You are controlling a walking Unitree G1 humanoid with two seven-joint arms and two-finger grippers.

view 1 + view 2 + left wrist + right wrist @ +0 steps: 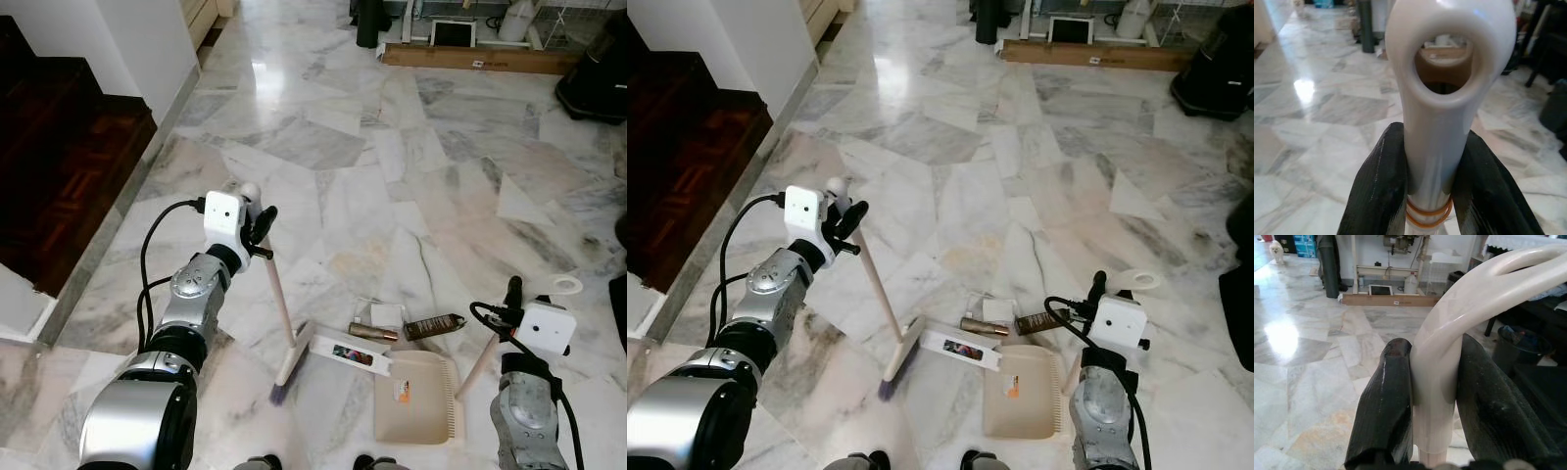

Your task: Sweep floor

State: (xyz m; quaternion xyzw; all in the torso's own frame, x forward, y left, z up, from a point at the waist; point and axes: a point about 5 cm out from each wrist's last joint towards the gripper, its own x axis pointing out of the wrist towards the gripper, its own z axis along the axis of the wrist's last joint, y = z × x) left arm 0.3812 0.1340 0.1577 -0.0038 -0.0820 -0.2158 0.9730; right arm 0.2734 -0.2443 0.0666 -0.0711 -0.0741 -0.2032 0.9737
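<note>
Bright, even daylight fills the scene. A white glare patch sits on the polished marble floor (pixel 265 73) at the far left, seen also in both wrist views. Shadows are soft and faint. Head views are sharp; the wrist views blur their backgrounds and nearest surfaces.

The floor (pixel 392 166) is polished marble, glossy with glare. The broom (pixel 277 294) has a smooth cream plastic handle; the dustpan (pixel 416 397) is matt beige plastic. Both grippers' fingers (pixel 1378 191) look like glossy black rubber. The arms (pixel 137 421) are brushed silver metal.
</note>
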